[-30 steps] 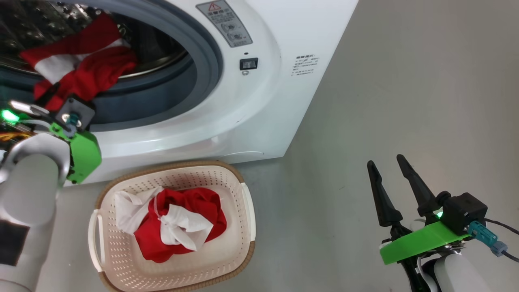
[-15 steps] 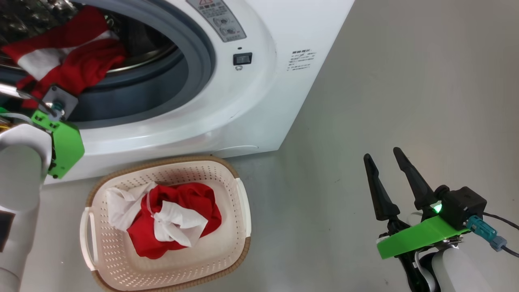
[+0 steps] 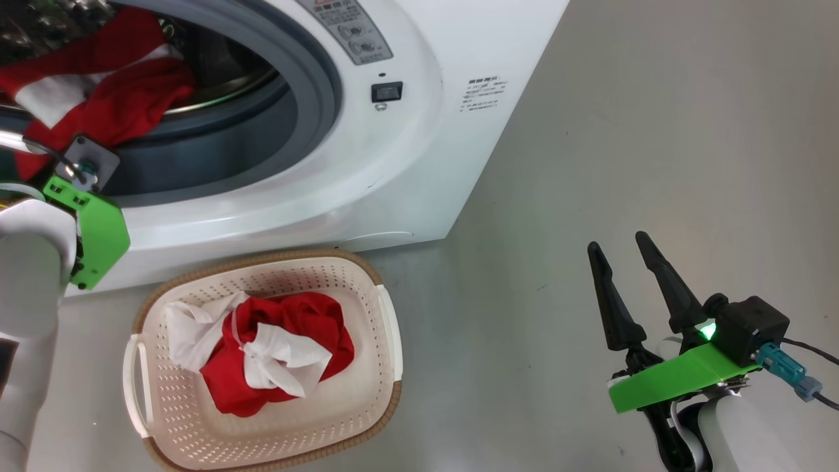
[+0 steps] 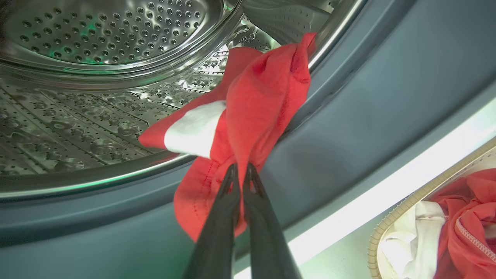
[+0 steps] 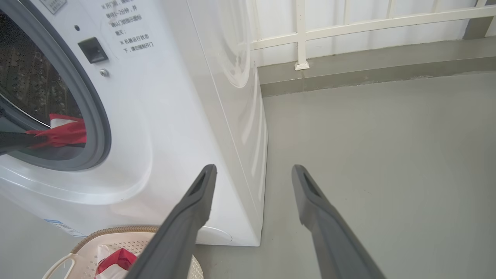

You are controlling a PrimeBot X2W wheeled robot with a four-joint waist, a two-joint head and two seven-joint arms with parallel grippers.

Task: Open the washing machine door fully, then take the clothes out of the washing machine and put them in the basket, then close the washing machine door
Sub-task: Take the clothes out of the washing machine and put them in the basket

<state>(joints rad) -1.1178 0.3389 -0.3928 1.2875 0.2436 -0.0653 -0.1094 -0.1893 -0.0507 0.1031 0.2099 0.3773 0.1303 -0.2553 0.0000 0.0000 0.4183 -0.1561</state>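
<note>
Where the left arm comes in from the lower left of the head view, its pale forearm (image 3: pixel 26 262) and green wrist bracket (image 3: pixel 98 239) angle up toward the open mouth of the washing machine (image 3: pixel 419 151). In the left wrist view the left gripper (image 4: pixel 240 168) rises from the bottom centre. Its two dark fingers are pressed almost together, pinching a fold of the red-and-white garment (image 4: pixel 263 97). That garment drapes over the lip of the perforated steel drum (image 4: pixel 97 38) and down across the grey-blue rubber ring (image 4: pixel 368 97). Most of the cloth lies just above the fingertips, and a red flap hangs to their lower left. In the head view the same garment (image 3: pixel 111 105) sits at the upper left, just above the bracket.

The right arm enters at the lower right of the head view. The right gripper (image 3: pixel 617 242) points up the frame, its fingers spread wide with nothing between them, over the grey floor (image 3: pixel 655 131) and well apart from the washer. In the right wrist view those fingers (image 5: pixel 193 201) frame the washer's side corner.

The cream basket (image 3: pixel 387 328) stands on the floor at the lower left of centre in the head view, just in front of the washer and below the left wrist. A red and white bundle (image 3: pixel 282 354) lies inside it.
</note>
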